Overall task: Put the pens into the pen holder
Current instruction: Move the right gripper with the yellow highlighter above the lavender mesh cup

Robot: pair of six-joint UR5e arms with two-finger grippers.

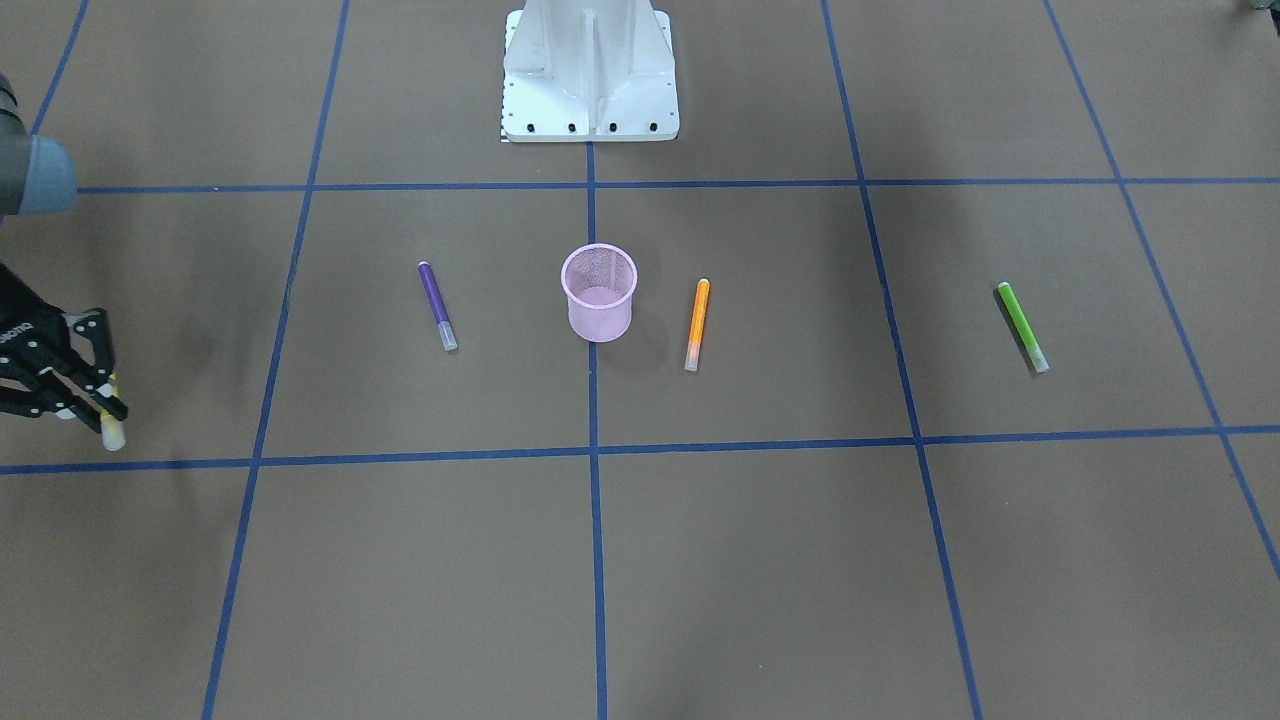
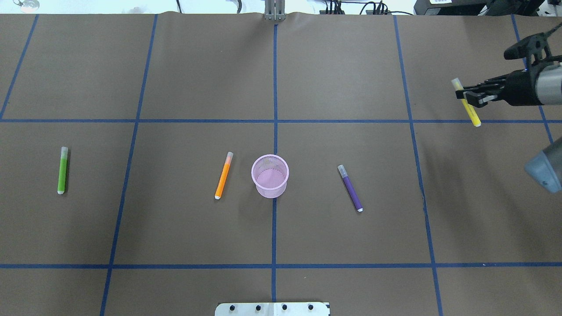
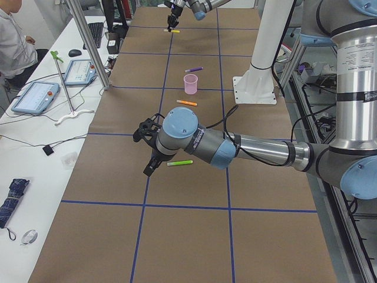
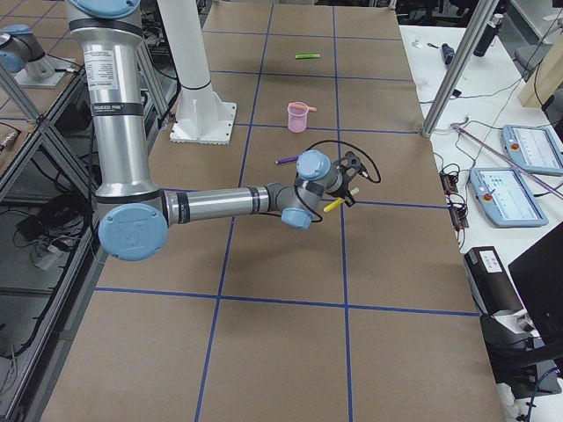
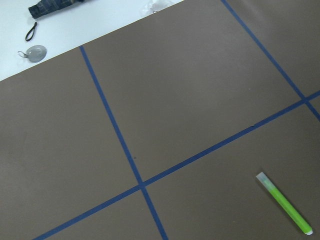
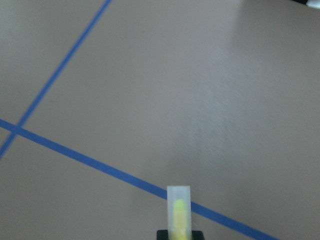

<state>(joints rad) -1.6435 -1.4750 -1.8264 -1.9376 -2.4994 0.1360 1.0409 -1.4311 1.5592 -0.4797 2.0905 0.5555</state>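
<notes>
The pink mesh pen holder (image 2: 270,189) (image 1: 598,322) stands upright at the table's middle, with nothing showing inside. An orange pen (image 2: 223,175) lies just to its left in the overhead view and a purple pen (image 2: 351,194) to its right. The green pen (image 2: 62,171) (image 5: 285,204) lies far left. My right gripper (image 2: 465,95) (image 1: 108,408) is shut on the pale yellow pen (image 2: 472,112) (image 6: 178,212), held tilted above the table's far right. My left gripper (image 3: 151,166) hovers close to the green pen (image 3: 179,163); it is wide open.
Blue tape lines grid the brown table. The white robot base (image 1: 590,90) stands at the robot's side. Along the operators' side runs a white bench (image 3: 35,153) with tablets, cables and a folded umbrella (image 3: 13,197). A person (image 3: 12,35) sits there.
</notes>
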